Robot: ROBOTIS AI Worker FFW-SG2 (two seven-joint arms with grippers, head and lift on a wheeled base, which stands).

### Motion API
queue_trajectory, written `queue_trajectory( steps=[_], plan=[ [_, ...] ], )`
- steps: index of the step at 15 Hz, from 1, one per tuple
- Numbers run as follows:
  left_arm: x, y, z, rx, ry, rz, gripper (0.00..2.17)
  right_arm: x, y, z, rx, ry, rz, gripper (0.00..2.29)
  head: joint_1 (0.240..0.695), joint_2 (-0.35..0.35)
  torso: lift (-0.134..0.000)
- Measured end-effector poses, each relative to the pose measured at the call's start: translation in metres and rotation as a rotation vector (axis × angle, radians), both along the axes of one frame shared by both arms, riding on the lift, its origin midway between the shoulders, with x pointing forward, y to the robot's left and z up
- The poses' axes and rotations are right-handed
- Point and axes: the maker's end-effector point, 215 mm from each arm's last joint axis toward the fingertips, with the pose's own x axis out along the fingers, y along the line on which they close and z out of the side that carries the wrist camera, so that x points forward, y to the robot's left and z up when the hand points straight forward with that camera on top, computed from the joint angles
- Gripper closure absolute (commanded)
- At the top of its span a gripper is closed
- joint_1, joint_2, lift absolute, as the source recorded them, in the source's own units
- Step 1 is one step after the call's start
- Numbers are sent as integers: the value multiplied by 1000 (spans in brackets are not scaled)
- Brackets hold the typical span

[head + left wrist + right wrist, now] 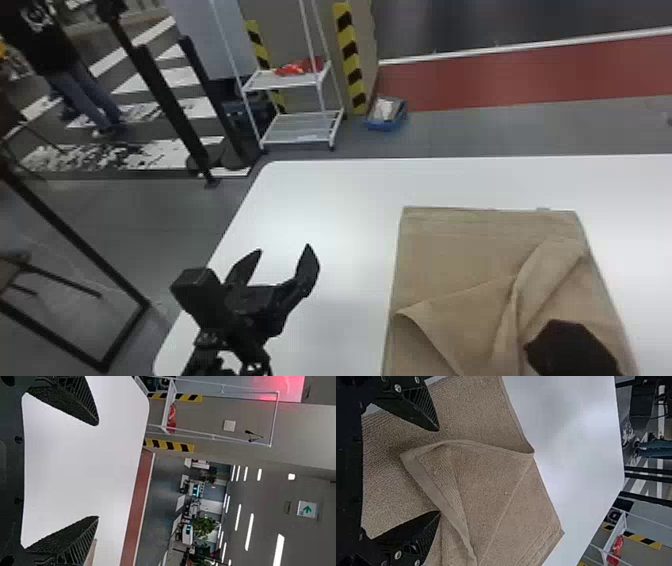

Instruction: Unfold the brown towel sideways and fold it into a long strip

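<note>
Right pincer point(438, 471) gaped, empty, over brown towel point(450, 260). Left pincer point(284, 248) gaped, empty, near left edge of table point(325, 200). Towel lay short of far edge, flap point(482, 471) skewed. Unfolding, I judged; next wanted a pinch on flap.

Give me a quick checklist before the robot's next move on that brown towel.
1. Left end effector open and empty: ok, beside the towel, over the table.
2. Right end effector open: ok, fingers apart over the towel.
3. Towel lying flat: not ok, a flap is turned over in a rumpled ridge.
4. Towel folded into a long strip: not ok, it is spread wide.
5. Towel's near edge fully on the table: cannot tell.
</note>
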Motion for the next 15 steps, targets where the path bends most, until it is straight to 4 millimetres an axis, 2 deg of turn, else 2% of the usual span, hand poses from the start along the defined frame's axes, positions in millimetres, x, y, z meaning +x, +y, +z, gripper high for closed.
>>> queue_trajectory(
  steps=[4, 9, 15],
  plan=[
    [0, -3, -4, -4, 6, -10, 36, 8, -3, -7, -37, 19, -20, 181, 695, 350, -121],
    [1, -6, -8, -8, 12, -18, 36, 2, 6, -18, -56, 56, 9, 188, 695, 350, -121],
    [1, -6, -15, -11, 24, -18, 36, 3, 7, -28, -92, 60, 11, 535, 695, 350, -121]
  ],
)
